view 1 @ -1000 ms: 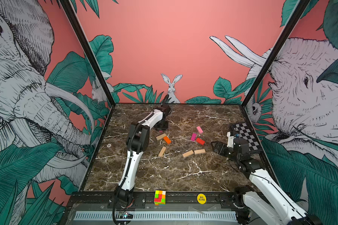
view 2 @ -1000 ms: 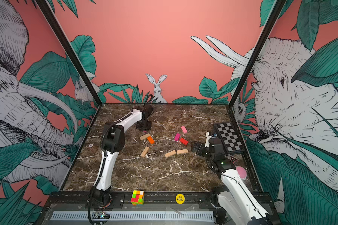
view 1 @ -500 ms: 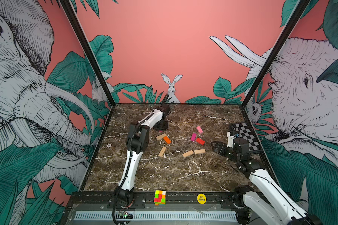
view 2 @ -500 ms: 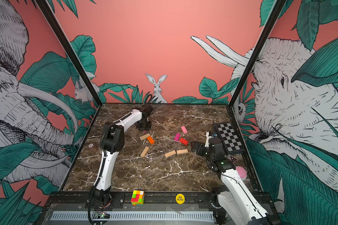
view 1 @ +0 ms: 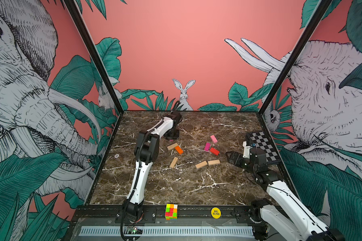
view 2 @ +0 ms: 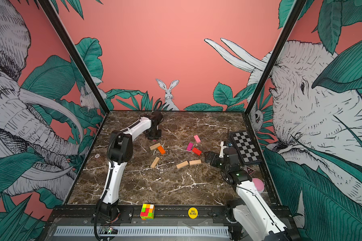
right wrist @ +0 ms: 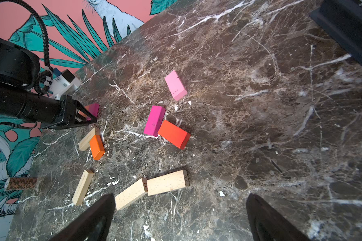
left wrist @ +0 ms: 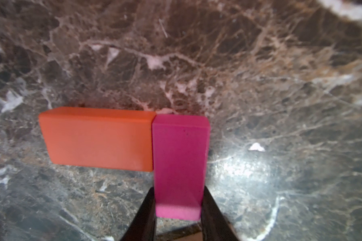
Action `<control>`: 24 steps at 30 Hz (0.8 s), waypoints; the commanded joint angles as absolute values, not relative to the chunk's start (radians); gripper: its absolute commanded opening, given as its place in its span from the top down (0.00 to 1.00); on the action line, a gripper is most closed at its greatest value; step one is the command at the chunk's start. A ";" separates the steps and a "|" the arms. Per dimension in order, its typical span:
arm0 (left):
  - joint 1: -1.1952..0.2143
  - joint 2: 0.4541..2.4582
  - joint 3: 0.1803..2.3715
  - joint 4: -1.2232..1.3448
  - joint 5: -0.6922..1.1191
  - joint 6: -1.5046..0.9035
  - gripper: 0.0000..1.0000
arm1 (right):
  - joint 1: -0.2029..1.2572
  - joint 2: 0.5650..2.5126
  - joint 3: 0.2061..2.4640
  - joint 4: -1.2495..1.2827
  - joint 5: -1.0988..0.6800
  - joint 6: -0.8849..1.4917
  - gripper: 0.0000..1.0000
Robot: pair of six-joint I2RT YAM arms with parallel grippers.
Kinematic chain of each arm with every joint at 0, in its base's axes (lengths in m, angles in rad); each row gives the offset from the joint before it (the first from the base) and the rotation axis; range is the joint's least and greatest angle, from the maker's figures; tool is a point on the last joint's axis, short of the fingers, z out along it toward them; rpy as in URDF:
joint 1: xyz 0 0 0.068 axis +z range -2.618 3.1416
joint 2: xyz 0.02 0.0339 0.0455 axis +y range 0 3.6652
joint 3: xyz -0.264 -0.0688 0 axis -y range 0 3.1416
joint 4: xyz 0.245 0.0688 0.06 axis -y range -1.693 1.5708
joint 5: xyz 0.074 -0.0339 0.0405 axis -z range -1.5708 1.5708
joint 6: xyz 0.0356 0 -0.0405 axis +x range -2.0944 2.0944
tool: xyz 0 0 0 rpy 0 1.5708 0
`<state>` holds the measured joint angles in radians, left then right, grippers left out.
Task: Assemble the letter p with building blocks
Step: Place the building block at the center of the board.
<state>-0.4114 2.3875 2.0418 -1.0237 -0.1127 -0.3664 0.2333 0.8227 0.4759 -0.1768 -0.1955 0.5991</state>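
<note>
Little has shifted since a second ago: my left arm has moved slightly to the left, my right arm sits where it was and every loose block lies as before. My left gripper [left wrist: 178, 188] stays clamped on the held magenta block [left wrist: 180, 158], well apart from the chessboard [view 1: 262, 146], across the marble table [view 1: 196, 187] near its far edge. I hold that block level and low over the marble; whether it rests there I cannot tell. Its side meets one end of the orange-red block [left wrist: 96, 138] at a right angle, like an L. Both have smooth, matte painted faces and softened edges.

My right gripper [right wrist: 181, 196] hovers just beside the chessboard, jaws spread wide with nothing between them.

Nearest the chessboard lie the red block [view 1: 214, 151] and the loose magenta block [view 1: 207, 146], touching at a corner, with the pink block [view 1: 213, 138] near them but apart. Also near the chessboard, the first tan block [view 1: 213, 162] and the second tan block [view 1: 201, 164] lie end to end at a slight bend, plain pale wood with small dark marks on the end faces. Farther from the chessboard, the third tan block [view 1: 173, 162] lies alone, and the fourth tan block [view 1: 172, 146] touches the loose orange block [view 1: 178, 149].
</note>
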 commanded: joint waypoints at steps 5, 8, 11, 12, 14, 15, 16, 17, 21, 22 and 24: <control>-0.396 2.404 1.999 -1.060 -0.128 -0.361 0.65 | 0.238 0.824 0.466 -0.143 -0.197 0.605 0.02; -0.396 2.404 2.002 -1.062 -0.128 -0.362 0.59 | 0.239 0.821 0.465 -0.144 -0.197 0.605 0.02; -0.396 2.402 2.006 -1.066 -0.130 -0.362 0.55 | 0.239 0.821 0.466 -0.144 -0.194 0.604 0.02; -0.396 2.402 2.005 -1.067 -0.129 -0.362 0.54 | 0.238 0.820 0.466 -0.143 -0.196 0.604 0.02; -0.396 2.402 2.006 -1.069 -0.127 -0.362 0.52 | 0.238 0.819 0.466 -0.143 -0.195 0.604 0.02; -0.396 2.402 2.006 -1.070 -0.126 -0.362 0.51 | 0.239 0.818 0.466 -0.143 -0.196 0.604 0.02; -0.396 2.402 2.006 -1.071 -0.127 -0.361 0.50 | 0.239 0.818 0.465 -0.143 -0.195 0.605 0.02; -0.397 2.402 2.006 -1.074 -0.125 -0.359 0.50 | 0.238 0.819 0.465 -0.143 -0.194 0.606 0.02; -0.396 2.392 1.989 -1.077 -0.116 -0.360 0.48 | 0.238 0.818 0.465 -0.143 -0.195 0.606 0.02; -0.396 2.388 1.981 -1.073 -0.114 -0.359 0.48 | 0.239 0.817 0.466 -0.143 -0.196 0.606 0.02; -0.396 2.373 1.948 -1.058 -0.107 -0.360 0.48 | 0.239 0.815 0.466 -0.143 -0.197 0.608 0.02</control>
<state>-0.4023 2.3699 2.0125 -1.0180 -0.1127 -0.3580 0.2333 0.8234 0.4759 -0.1761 -0.1955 0.5991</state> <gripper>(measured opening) 0.518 0.984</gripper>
